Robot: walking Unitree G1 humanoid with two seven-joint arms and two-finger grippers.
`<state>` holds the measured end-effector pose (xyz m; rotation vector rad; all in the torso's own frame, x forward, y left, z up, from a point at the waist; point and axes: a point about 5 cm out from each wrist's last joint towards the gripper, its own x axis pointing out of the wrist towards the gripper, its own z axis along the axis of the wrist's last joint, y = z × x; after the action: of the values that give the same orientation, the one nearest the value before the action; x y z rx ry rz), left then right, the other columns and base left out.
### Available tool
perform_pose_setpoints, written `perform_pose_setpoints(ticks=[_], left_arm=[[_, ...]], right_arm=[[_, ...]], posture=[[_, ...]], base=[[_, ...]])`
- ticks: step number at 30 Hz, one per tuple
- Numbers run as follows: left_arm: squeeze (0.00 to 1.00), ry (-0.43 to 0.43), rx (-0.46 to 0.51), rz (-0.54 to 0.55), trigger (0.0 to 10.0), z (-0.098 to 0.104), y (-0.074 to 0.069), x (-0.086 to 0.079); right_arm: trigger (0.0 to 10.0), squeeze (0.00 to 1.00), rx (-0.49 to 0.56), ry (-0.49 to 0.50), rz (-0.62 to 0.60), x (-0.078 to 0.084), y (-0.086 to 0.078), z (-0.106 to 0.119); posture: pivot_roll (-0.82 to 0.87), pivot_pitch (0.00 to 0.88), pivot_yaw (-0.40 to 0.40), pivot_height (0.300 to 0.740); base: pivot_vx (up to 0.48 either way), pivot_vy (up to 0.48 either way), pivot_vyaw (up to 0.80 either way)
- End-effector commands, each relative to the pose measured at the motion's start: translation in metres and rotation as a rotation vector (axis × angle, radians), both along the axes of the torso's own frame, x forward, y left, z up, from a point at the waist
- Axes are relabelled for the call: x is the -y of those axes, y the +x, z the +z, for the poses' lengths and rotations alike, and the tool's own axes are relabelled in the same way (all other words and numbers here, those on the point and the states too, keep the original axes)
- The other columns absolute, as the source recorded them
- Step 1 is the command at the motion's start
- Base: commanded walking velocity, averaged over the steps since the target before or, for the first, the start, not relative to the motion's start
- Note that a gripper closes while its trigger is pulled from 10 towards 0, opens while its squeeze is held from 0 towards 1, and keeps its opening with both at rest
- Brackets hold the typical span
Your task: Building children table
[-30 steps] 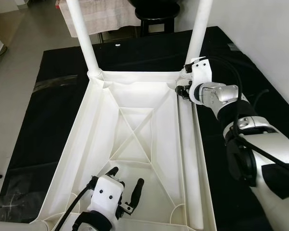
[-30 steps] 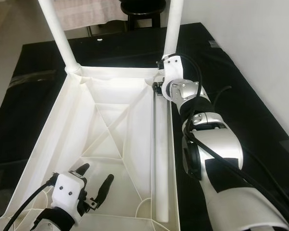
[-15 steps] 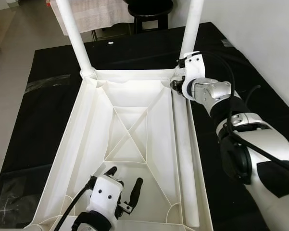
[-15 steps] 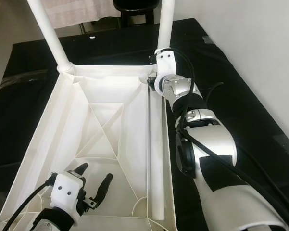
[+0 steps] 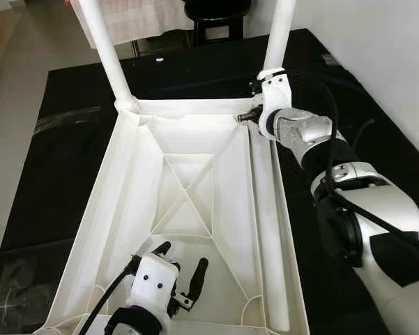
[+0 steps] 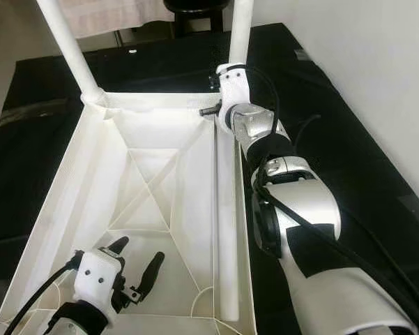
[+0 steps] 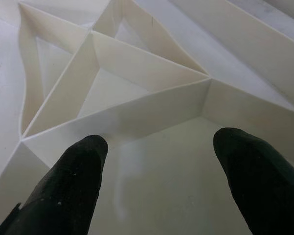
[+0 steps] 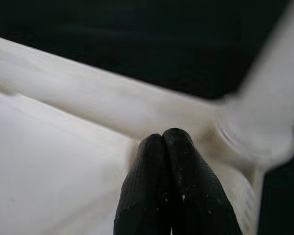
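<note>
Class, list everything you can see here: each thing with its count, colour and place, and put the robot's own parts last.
Table top: one, white, upside down on the mat, ribbed underside up.
Fitted legs: two, white, upright at the far corners.
Loose leg: one, white, lying along the right inner edge.
Mat: one, black, on the work table.
Stool: one, black, beyond the mat.
Left gripper: open, above the near ribs.
Right gripper: shut, at the far right corner.

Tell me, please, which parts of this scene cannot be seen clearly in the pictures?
- Tops of both upright legs: cut off by the head views' upper edge.
- Far right corner socket of the tabletop: covered by the right gripper and its wrist.
- Right wrist view: blurred; the closed fingers hide what they touch.
- Left gripper: its arm is cut off below.
</note>
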<state>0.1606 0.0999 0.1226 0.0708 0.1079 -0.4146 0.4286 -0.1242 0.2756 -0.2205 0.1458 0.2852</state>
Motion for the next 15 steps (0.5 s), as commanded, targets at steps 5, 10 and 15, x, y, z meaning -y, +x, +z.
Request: perform_pose_setpoints(ticks=[5, 10, 15], left_arm=[[0.0, -0.004, -0.051, -0.004, 10.0, -0.008, -0.004, 0.002], [0.0, -0.008, -0.05, -0.002, 10.0, -0.006, -0.005, 0.003], [0.0, -0.012, -0.051, 0.002, 10.0, -0.005, -0.006, 0.004]], right_arm=[[10.0, 0.89, 0.125, -0.161, 0.224, -0.014, -0.003, 0.023], [10.0, 1.0, 0.159, -0.367, 0.293, -0.016, -0.004, 0.033], [10.0, 1.0, 0.16, -0.491, 0.273, -0.013, -0.003, 0.038]], posture=[[-0.01, 0.242, 0.002, 0.74], [0.0, 0.253, -0.009, 0.74], [0.0, 0.262, -0.014, 0.74]], base=[[0.0, 0.0, 0.0], [0.0, 0.0, 0.0], [0.0, 0.0, 0.0]])
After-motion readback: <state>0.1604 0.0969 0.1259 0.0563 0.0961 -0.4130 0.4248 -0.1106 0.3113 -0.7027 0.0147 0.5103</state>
